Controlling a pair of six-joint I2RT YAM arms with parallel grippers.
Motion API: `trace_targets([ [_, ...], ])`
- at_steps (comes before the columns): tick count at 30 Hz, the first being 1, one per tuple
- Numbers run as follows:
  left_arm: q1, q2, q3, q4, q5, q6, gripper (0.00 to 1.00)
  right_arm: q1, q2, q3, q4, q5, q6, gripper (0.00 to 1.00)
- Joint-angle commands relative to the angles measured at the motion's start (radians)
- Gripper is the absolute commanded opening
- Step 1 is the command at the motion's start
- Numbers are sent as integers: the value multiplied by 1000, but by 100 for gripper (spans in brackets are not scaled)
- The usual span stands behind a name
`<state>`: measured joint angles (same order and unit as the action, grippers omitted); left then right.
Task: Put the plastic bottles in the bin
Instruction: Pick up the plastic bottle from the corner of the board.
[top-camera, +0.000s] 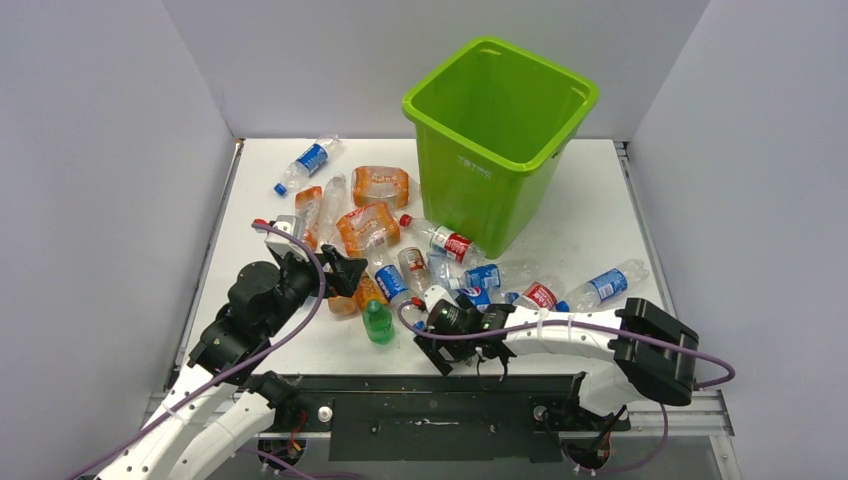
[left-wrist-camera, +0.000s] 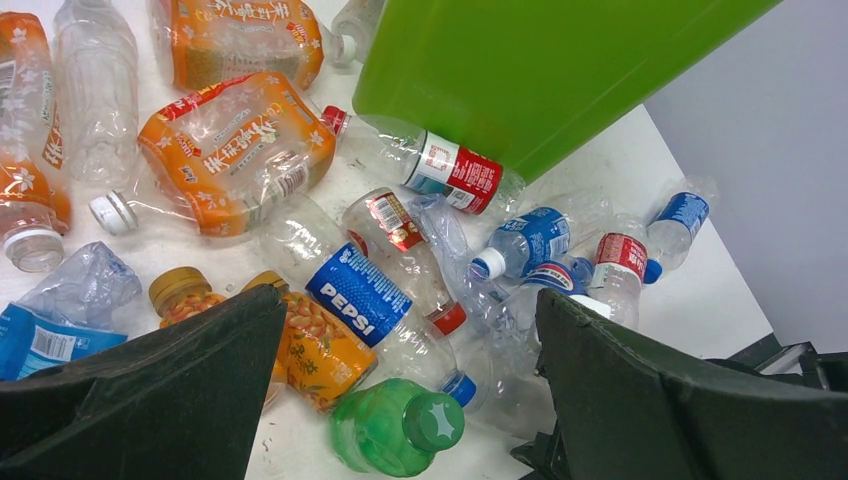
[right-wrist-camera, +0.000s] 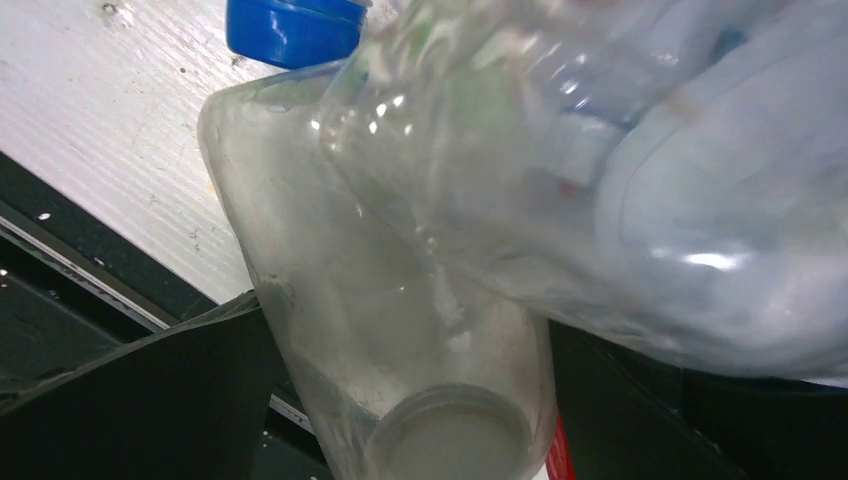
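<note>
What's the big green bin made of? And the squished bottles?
The bin looks like hard, smooth plastic: an even bright green, slightly shiny, with a moulded rolled rim. The bottles look like thin clear plastic: see-through, glossy and crumpled, with printed labels and coloured caps.

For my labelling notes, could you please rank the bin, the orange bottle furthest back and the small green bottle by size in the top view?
Largest: the bin.
Then the orange bottle.
Smallest: the green bottle, clearly.

Crinkled glossy clear plastic bottles (top-camera: 612, 284); smooth, shiny plastic bin (top-camera: 480, 170).
</note>
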<state>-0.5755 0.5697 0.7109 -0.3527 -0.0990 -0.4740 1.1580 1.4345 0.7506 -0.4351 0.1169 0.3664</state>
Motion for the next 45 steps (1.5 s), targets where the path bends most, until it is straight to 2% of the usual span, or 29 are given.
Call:
trace_targets([
  [1,-4,-4,1,60,13,11,96,-6,22,27,46,-2,-6,93],
  [4,-4,-7,2,58,11,11,96,-5,-1,33,44,8,-1,75],
  [7,-4,-14,0,61,6,12,96,9,-56,59,7,22,11,65],
  [14,-4,-47,-11,86,-32,0,96,48,-264,151,-112,17,57,62],
  [18,-4,-85,-23,134,-60,-38,96,51,-399,215,-120,15,79,62],
  [21,-4,-121,-32,205,-26,-57,96,52,-517,214,0,12,69,62],
  [24,-4,-157,-51,281,26,-77,96,52,-643,154,199,38,38,62],
  [28,-4,-187,-87,433,145,-117,96,53,-748,39,476,27,-1,62],
  [30,-4,-178,-80,486,227,-141,96,53,-768,1,560,18,-23,62],
  [36,-4,-47,-12,697,502,-274,96,54,-789,-86,690,-12,-74,61],
  [42,-11,135,68,845,674,-367,96,53,-795,-124,756,-29,-83,59],
  [45,-35,187,113,845,707,-362,96,55,-780,-117,749,-37,-87,59],
])
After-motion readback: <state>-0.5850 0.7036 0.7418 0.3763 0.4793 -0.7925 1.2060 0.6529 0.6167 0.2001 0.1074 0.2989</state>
